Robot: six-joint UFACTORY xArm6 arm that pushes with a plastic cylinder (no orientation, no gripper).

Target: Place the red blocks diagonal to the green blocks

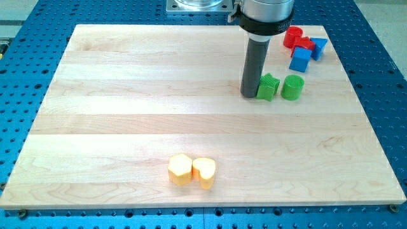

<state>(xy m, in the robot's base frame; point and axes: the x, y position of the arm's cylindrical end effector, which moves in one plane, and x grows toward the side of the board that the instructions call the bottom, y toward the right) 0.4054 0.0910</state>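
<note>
My tip (pixel 249 95), the lower end of my straight dark rod, stood on the pale wooden board (pixel 127 95) in the upper right part of the view, and it pressed right up against the left side of the green star-shaped block (pixel 268 87); I could not make out any gap between the two. There was no jaw to speak of on my arm, only the plain rod, so nothing was clamped or held. Just to the view's right of the star sat the green round cylinder block (pixel 292 87), close beside it but seemingly not touching. The red blocks lay farther toward the view's top and right, near the board's corner: a red round cylinder block (pixel 292 36) and, just below and right of it, a second red block (pixel 304 44) whose shape I could not tell, since it was partly hidden. They sat huddled with two blue pieces, a blue cube-like block (pixel 300 59) at the lower edge of the cluster and a smaller blue block (pixel 318 46) on its right side. So the reds were up and to the right of my tip, with the greens and the blue cube between us. Far off, near the view's bottom centre, a yellow hexagonal block (pixel 180 169) and a yellow heart-shaped block (pixel 204 172) rested side by side, touching. Around the board lay the blue perforated table (pixel 32 57).
</note>
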